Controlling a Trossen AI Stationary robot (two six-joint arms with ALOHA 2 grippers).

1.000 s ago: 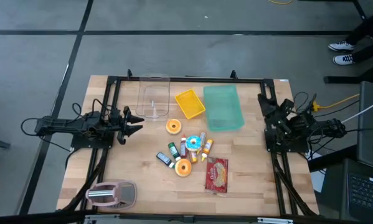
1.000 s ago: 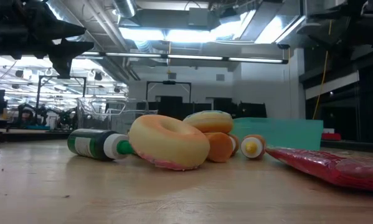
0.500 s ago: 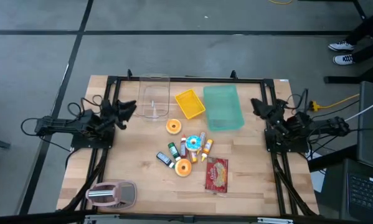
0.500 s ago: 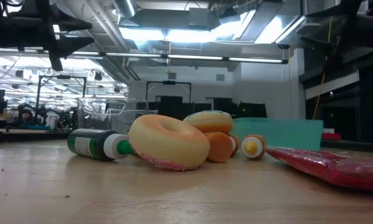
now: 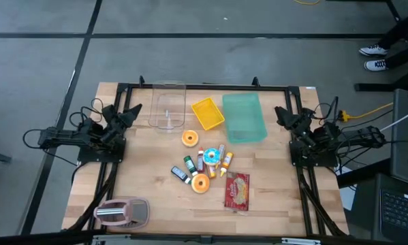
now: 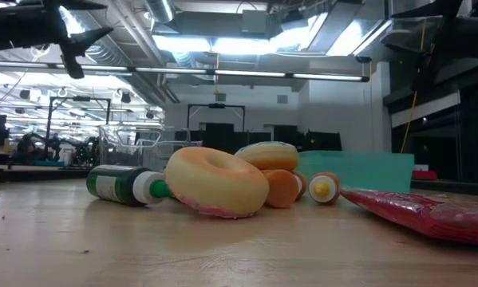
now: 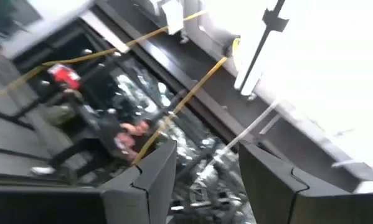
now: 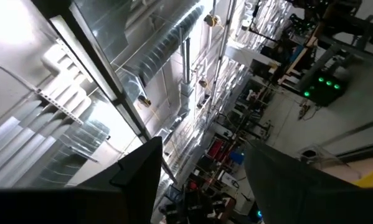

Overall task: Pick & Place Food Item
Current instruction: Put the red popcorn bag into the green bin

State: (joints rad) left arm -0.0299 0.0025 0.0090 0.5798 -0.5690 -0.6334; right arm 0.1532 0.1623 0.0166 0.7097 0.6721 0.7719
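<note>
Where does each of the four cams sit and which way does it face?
High: overhead, straight down on the table; both arms show, left gripper and right gripper parked at the sides.
Low: table height, level across at the donut; a gripper shows top left.
Left wrist: tilted up at the ceiling, own fingers apart.
Right wrist: tilted up at ceiling ducts, own fingers apart.
Shared: high and low both show the donut and teal bin.

Pale wooden table (image 5: 149, 190), clear plastic box (image 5: 167, 105), glossy red packet (image 5: 237, 189), smooth glazed doughnut (image 6: 216, 182)
</note>
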